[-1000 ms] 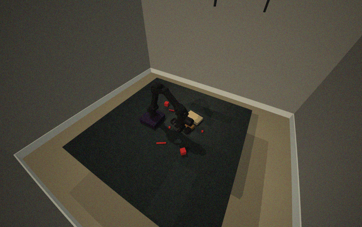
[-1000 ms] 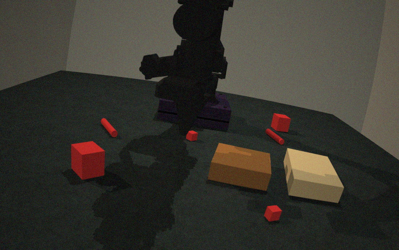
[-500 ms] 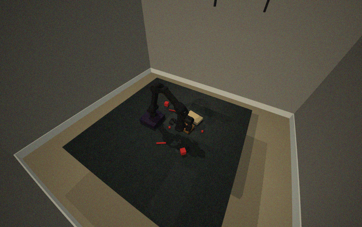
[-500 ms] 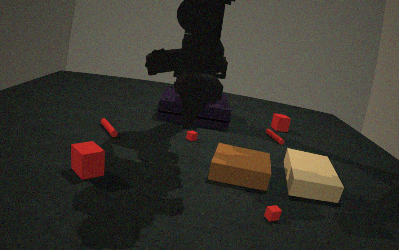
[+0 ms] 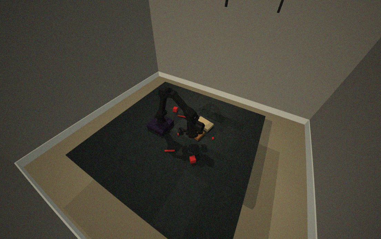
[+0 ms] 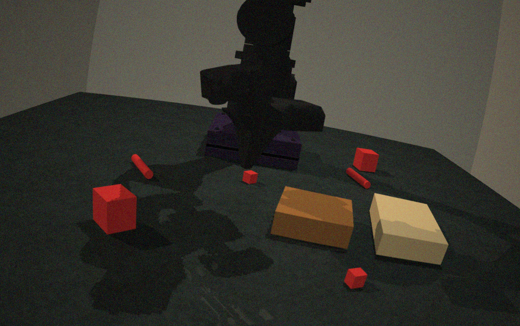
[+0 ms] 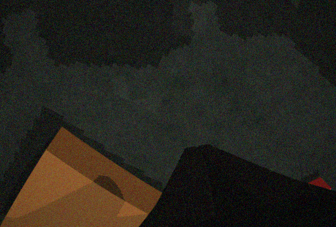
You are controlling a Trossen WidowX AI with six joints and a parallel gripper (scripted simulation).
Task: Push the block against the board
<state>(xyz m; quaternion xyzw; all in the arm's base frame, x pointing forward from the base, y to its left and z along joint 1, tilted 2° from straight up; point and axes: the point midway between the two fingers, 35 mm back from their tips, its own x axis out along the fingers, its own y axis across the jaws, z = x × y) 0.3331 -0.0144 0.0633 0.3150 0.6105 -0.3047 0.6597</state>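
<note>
The square block, orange-brown (image 5: 198, 137) (image 6: 314, 208) (image 7: 91, 193), lies flat; my arm partly hides it in the top view. The board, pale tan (image 5: 206, 122) (image 6: 407, 214), lies flat on the right in the exterior view. A narrow gap separates block and board there, and the board's near end reaches further toward that camera. My gripper (image 6: 247, 166) (image 7: 197, 158) is shut and empty, pointing down on the robot's side, left of the block in the exterior view. Its tips touch neither part. They are hard to make out in the top view.
Large red cubes (image 5: 192, 159) (image 6: 114, 208) (image 5: 175, 109) (image 6: 366, 159), red rods (image 5: 169, 150) (image 6: 142, 166) (image 5: 181, 116) (image 6: 358, 178) and small red cubes (image 5: 178, 134) (image 6: 249, 176) (image 5: 212, 137) (image 6: 355, 278) lie around. The robot's purple base (image 5: 160, 126) (image 6: 280, 153) stands behind.
</note>
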